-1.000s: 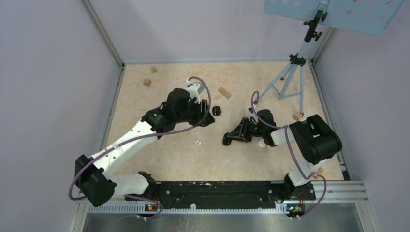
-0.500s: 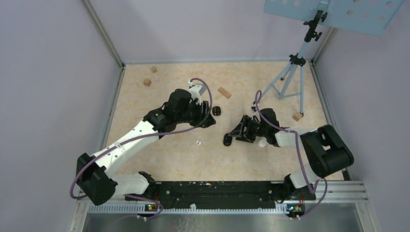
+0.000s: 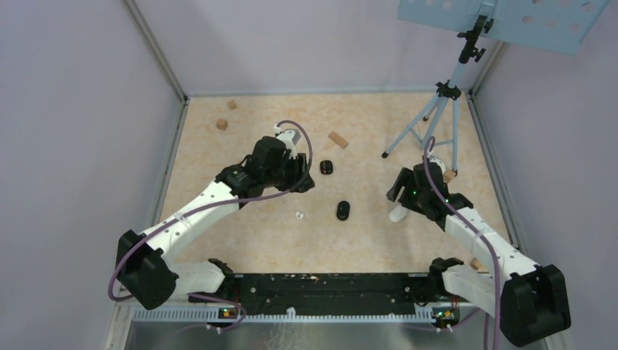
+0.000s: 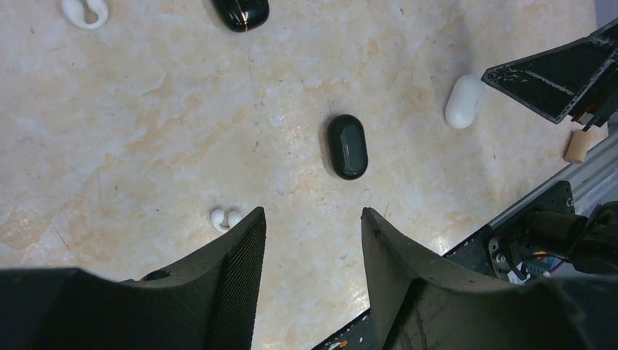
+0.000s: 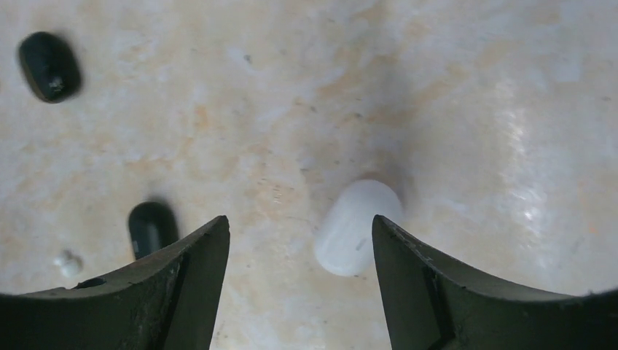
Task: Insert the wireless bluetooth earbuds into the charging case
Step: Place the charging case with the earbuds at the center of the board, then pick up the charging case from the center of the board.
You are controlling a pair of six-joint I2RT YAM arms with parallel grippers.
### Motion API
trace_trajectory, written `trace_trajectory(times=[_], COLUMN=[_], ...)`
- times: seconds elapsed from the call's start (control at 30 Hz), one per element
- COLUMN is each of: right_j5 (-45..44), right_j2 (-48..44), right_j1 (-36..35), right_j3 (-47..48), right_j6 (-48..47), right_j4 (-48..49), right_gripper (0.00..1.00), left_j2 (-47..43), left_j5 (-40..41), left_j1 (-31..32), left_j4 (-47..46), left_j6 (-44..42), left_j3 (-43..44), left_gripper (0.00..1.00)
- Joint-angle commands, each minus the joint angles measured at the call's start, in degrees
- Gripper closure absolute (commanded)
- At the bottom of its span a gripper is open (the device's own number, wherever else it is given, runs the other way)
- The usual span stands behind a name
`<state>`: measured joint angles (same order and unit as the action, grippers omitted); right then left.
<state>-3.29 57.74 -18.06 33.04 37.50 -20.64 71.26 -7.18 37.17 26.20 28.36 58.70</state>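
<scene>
A small white earbud (image 3: 299, 215) (image 4: 224, 218) lies on the table just beside my left gripper's near finger. Another white earbud (image 4: 84, 11) lies at the top left of the left wrist view. One closed black case (image 3: 343, 210) (image 4: 347, 146) rests alone mid-table, and a second black case (image 3: 326, 167) (image 4: 240, 11) lies farther back. My left gripper (image 3: 306, 181) (image 4: 313, 213) hovers open and empty. My right gripper (image 3: 399, 195) (image 5: 300, 219) is open above the white case (image 3: 399, 214) (image 5: 357, 226), which lies just ahead of its fingertips, untouched.
Tan wooden blocks (image 3: 221, 124) (image 3: 337, 139) (image 3: 449, 175) are scattered towards the back and right. A blue tripod (image 3: 430, 124) stands at the back right. Grey walls close in the table on three sides.
My right gripper opened, left the black case on the mid-table, and swung right to above the white case. The left arm shifted only slightly.
</scene>
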Motion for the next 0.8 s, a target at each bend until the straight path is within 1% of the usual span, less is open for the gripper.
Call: trace_trajectory(times=[0.0, 0.17, 0.27, 0.37, 0.57, 0.67, 0.77], right_j5=[-12.09, -8.97, -5.44, -4.42, -2.53, -1.5, -0.32], right_j2=[-2.27, -4.63, -4.99, -5.02, -3.56, -1.48, 1.21], right_j1=[0.44, 0.4, 0.4, 0.41, 0.42, 0.4, 0.4], right_j3=[-1.9, -5.44, -6.68, -6.9, -6.42, -5.76, -4.74], right_j6=[4.89, 9.02, 7.29, 6.0, 4.47, 2.64, 1.35], right_j4=[-11.79, -10.44, -7.29, -5.97, -3.34, -2.04, -1.32], right_gripper=[0.3, 0.3, 0.29, 0.28, 0.29, 0.3, 0.3], left_j2=[-0.44, 0.04, 0.66, 2.45, 2.77, 3.11, 4.64], left_j5=[0.45, -0.26, -0.13, 1.31, -0.85, 2.37, 4.61], left_j1=[-0.21, -0.34, -0.34, -0.29, -0.34, -0.32, -0.76], left_j4=[-1.04, -1.84, -1.68, 1.25, 0.61, 0.95, 3.65], left_j6=[0.35, 0.3, -0.07, -0.13, 0.1, 0.94, 1.13], left_j3=[-0.74, -1.31, -1.07, 0.4, -0.08, -0.4, 0.96], left_gripper=[0.43, 0.42, 0.41, 0.4, 0.39, 0.38, 0.37])
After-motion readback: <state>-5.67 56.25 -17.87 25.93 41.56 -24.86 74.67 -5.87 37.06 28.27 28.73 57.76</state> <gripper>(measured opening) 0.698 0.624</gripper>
